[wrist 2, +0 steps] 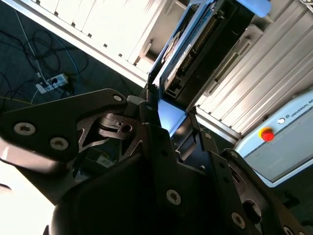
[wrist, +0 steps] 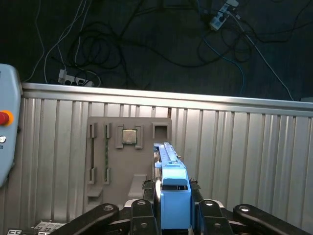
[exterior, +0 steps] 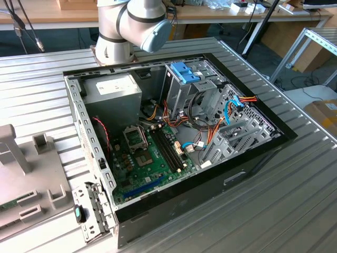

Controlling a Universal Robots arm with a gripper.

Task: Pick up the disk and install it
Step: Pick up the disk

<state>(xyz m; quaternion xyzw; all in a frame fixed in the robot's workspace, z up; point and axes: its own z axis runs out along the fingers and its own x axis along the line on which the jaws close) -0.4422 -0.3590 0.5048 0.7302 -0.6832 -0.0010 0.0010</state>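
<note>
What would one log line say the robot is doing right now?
gripper: shut on the disk | disk: held up near the grey fixture plate | computer case: open, disk not in it yet

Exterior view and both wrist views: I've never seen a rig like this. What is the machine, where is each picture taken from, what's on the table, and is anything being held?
The machine is a jointed robot arm standing at a ribbed metal table. The exterior view comes from a camera off the arm. It shows an open computer case lying on the table, with a grey parts holder at the exterior view's left. Both wrist views come from cameras riding on the arm, looking along its pincer. The pincer is shut on the disk, a flat drive with light-blue rails. In the first wrist view the table and holder lie behind it.
</note>
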